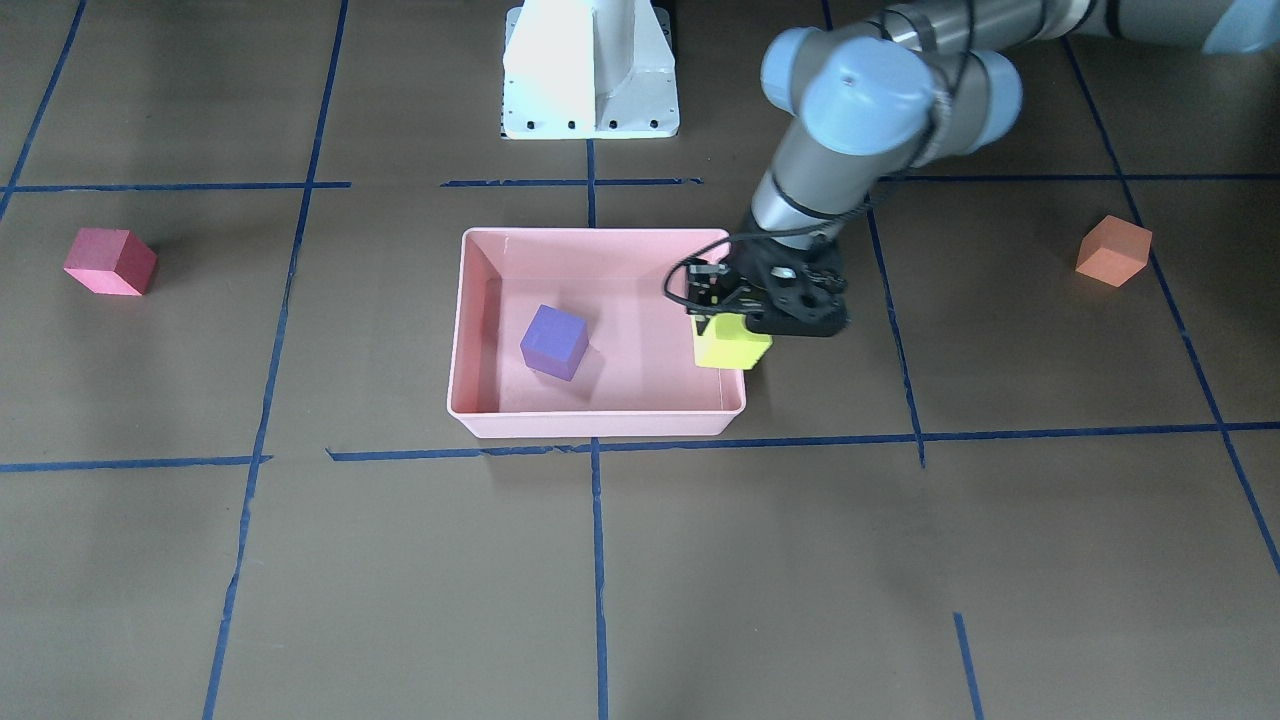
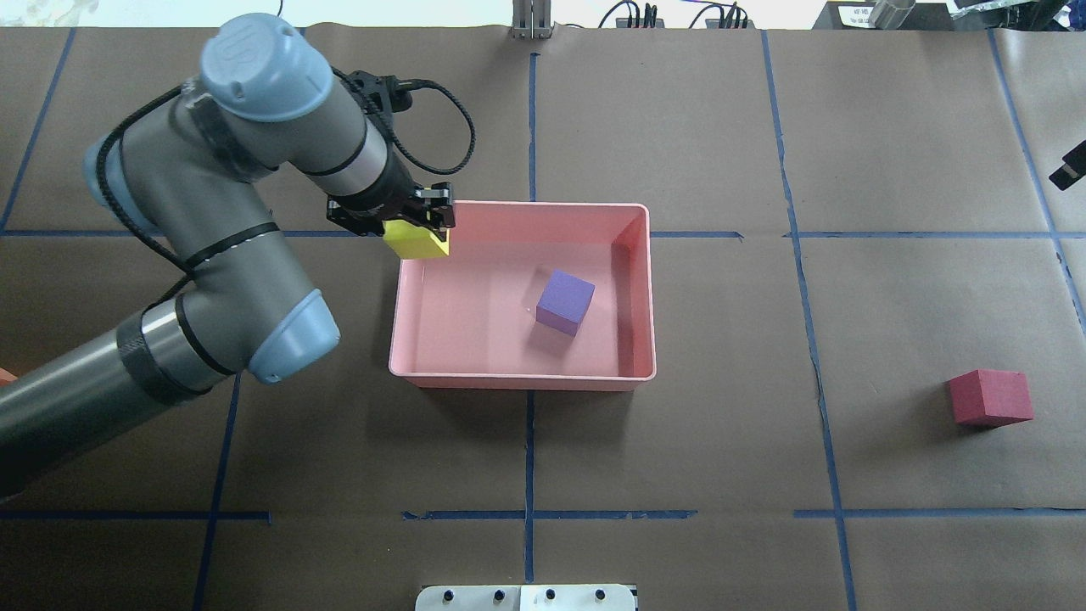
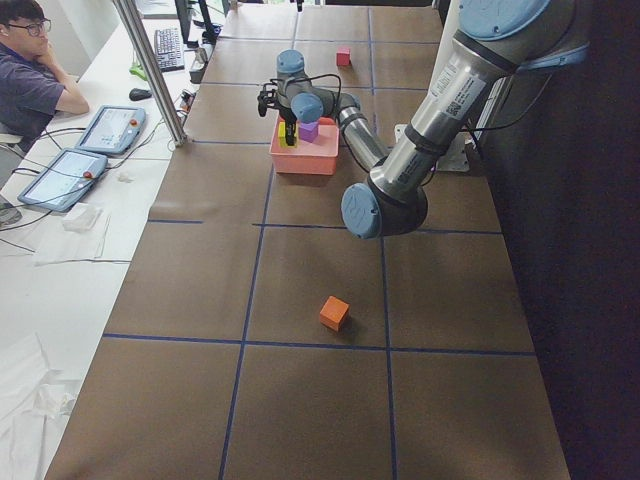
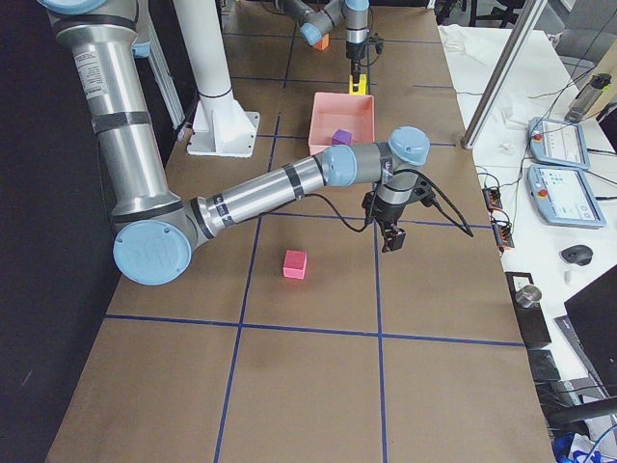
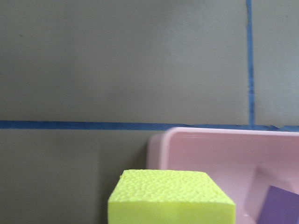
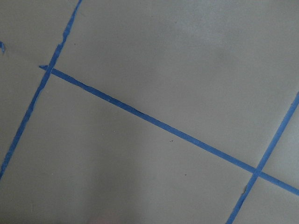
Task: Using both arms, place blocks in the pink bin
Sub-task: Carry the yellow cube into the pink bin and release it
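Overhead exterior | left gripper (image 2: 417, 229) clamped on pitted yellow-green foam cube (image 2: 415, 243), held over far-left corner of smooth, slope-walled pink bin (image 2: 517, 381) | purple cube (image 2: 565, 302) on bin floor, apart | red-pink cube (image 2: 990, 397) and orange cube (image 1: 1113, 250) on brown paper, well apart | right gripper (image 4: 390, 243) above taped paper, opening cannot be told

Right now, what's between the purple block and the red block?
The pink bin's wall, then bare table with a blue tape line, in the overhead view.
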